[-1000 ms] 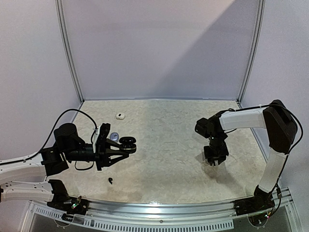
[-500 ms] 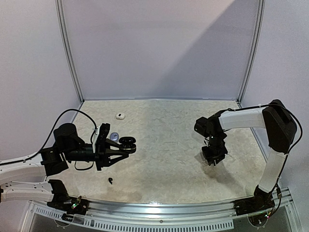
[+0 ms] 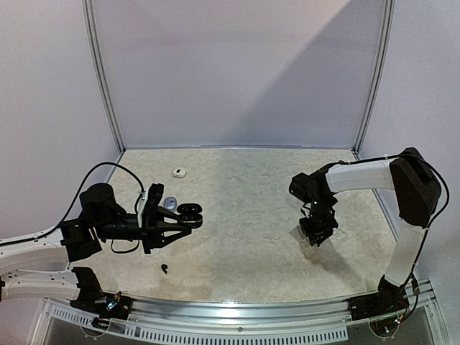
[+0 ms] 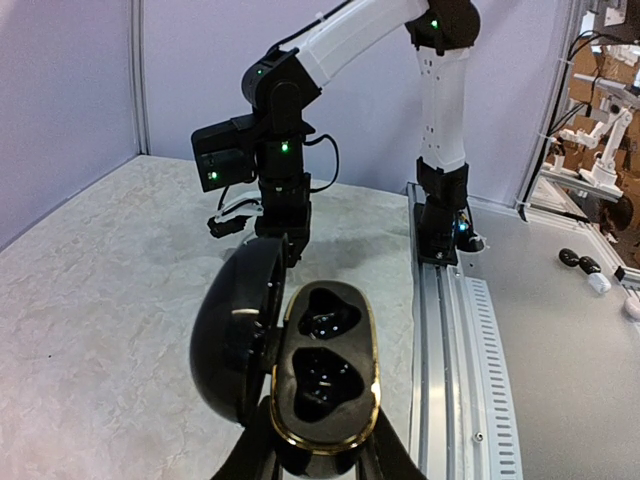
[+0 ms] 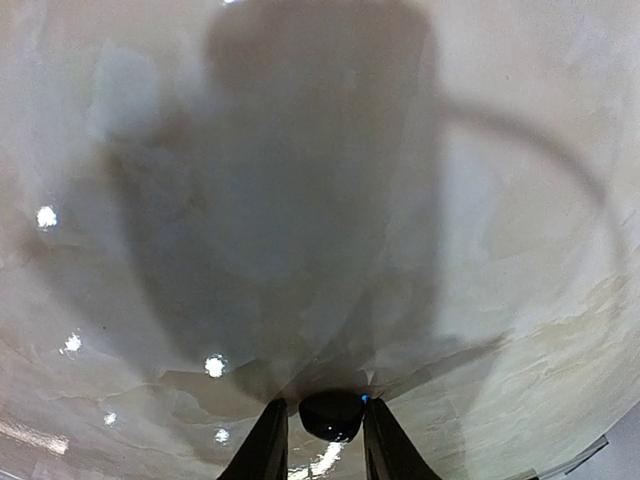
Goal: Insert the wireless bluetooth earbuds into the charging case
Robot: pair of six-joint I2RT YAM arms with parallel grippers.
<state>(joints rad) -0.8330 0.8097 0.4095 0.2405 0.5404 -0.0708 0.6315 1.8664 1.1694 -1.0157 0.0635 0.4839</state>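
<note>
- On the left side, the left gripper [image 4: 325, 455] is clamped on the case [image 4: 322, 372] and holds it up off the table [image 3: 244, 187].
- The lid [image 4: 235, 345] hangs open to one side, so the two holes show. Both holes look empty. I think the case is held this way so a bud can go straight in.
- Over on the right, the right gripper [image 5: 323, 408] points down at the table. That way its fingers [image 5: 268, 445] can go on each side of a tiny thing lying flat.
- A black bud [image 5: 332, 416] sits on the table right between those fingers. They are very near it, one on each side. I cannot tell if they squeeze it yet.
- One other black bud [image 3: 166, 269] lies on the table near the left arm, closer to the front than the case.
- A small white thing [image 3: 177, 172] lies farther back. It is too small to name for sure.
- No bud is in the case yet, so the job looks near its start.
- The bud is tiny and smooth, so I think it could slip out of a pinch.
</note>
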